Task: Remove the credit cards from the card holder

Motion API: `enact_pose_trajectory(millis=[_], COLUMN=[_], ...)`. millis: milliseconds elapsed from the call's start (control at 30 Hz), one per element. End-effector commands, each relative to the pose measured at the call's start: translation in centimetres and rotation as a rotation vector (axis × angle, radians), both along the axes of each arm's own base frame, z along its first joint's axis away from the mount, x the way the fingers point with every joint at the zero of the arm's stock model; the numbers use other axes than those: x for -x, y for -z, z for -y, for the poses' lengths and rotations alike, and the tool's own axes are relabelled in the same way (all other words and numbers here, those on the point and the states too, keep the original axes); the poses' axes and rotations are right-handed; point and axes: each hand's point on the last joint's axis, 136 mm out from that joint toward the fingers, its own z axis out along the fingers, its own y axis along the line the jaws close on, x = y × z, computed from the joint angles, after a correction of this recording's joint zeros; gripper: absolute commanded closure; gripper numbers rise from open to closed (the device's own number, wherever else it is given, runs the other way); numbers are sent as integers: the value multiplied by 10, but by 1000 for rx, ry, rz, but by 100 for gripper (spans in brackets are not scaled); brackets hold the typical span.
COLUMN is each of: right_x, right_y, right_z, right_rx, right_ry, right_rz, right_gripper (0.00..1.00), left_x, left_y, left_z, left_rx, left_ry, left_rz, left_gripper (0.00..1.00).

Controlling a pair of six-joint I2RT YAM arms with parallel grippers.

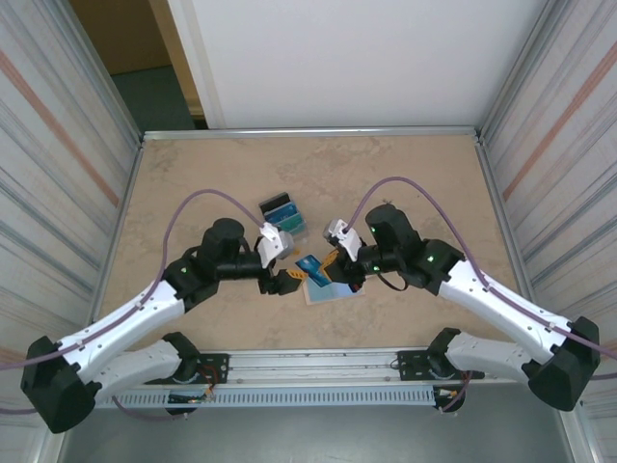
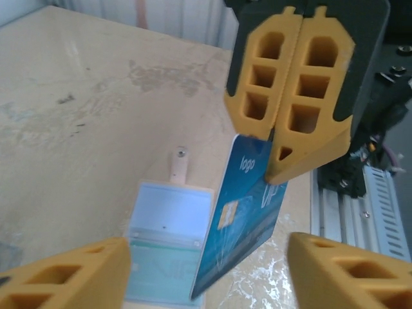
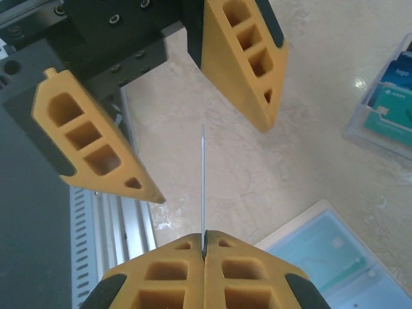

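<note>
Beige marbled counter (image 1: 193, 174), corrugated walls (image 1: 58, 145) on both sides, white panel (image 1: 337, 58) behind.

Right tool (image 2: 273, 151) is pinched fully shut on the top corner of the blue card (image 2: 241, 225). It holds the card upright off the counter, high above the open card holder (image 2: 164, 219). The card's low corner doesn't touch the holder. Left tool (image 3: 212, 162) is open with one finger on each side of the card, both apart from it, nothing held. Other cards (image 1: 282, 214), blue-teal-black, sit in a clear plastic rack further back on the counter, apart from the holder.

Handling, judged: the card is light, thin, stiff with a little flex, and glossy plastic, so slippery. Edge-on in the right wrist view it is nearly a line. Best hold is across the two flat faces, on the free half away from the right tool's fingers, pads flat, not on the edge. A weak corner pinch could let it pivot or slide out.

Looks: the blue card has white "logo" text, a gold chip patch and pale "VIP" lettering. The card holder lies flat and opened out, with pale blue-grey inner faces. Its near pocket looks teal, maybe a card inside, not sure. The beige closing tab (image 2: 181, 164) with a small stud points away.
</note>
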Motion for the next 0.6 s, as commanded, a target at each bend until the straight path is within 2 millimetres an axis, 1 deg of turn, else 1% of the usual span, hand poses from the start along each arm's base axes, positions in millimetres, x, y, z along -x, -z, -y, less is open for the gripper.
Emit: enact_pose_trajectory(millis=[0, 67, 200, 367, 400, 467, 567], right_x=[6, 6, 6, 3, 2, 0, -7], right_y=[-7, -6, -7, -8, -8, -8, -9], right_z=[-3, -4, -8, -11, -12, -11, -8], right_rx=[14, 20, 22, 25, 26, 27, 32], right_ry=[-57, -64, -84, -88, -85, -75, -26], right_rz=[18, 18, 15, 21, 21, 27, 41], right_gripper=[99, 99, 99, 98, 98, 95, 83], left_x=[12, 13, 16, 21, 21, 20, 16], left_y=[-16, -15, -10, -4, -3, -1, -1], left_z=[8, 10, 13, 16, 17, 16, 14], left_rx=[29, 25, 1, -26, -32, -40, -45], left_ry=[103, 113, 136, 176, 177, 171, 142], left_rz=[29, 33, 25, 3, 7, 13, 44], left_gripper=[45, 53, 74, 98, 100, 100, 100])
